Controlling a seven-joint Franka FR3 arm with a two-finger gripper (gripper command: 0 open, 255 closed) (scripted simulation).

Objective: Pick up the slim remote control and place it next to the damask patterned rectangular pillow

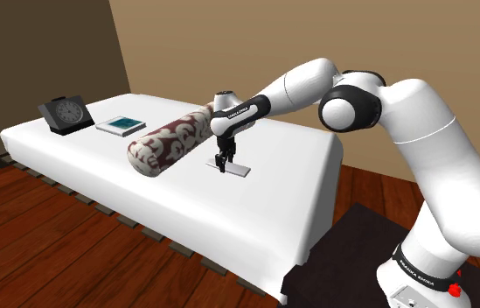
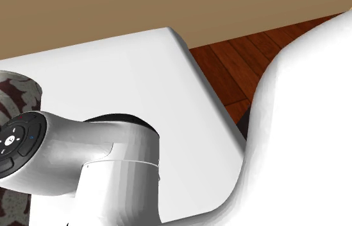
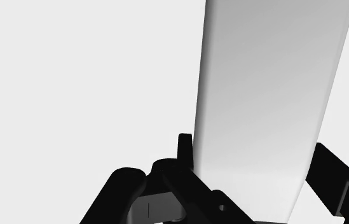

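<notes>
The gripper (image 1: 220,164) is clamped on the white remote (image 3: 262,114). The remote is low on the white bed (image 1: 290,188), just beside the patterned pillow (image 1: 170,143).

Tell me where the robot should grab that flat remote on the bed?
Probably across its narrow width, near mid-length, coming straight down from above. The remote is a long, thin slab lying flat on the bed, so only its two long edges give a hold. The gripper is right at it, and the patterned pillow lies off to one side, out of that path.
</notes>
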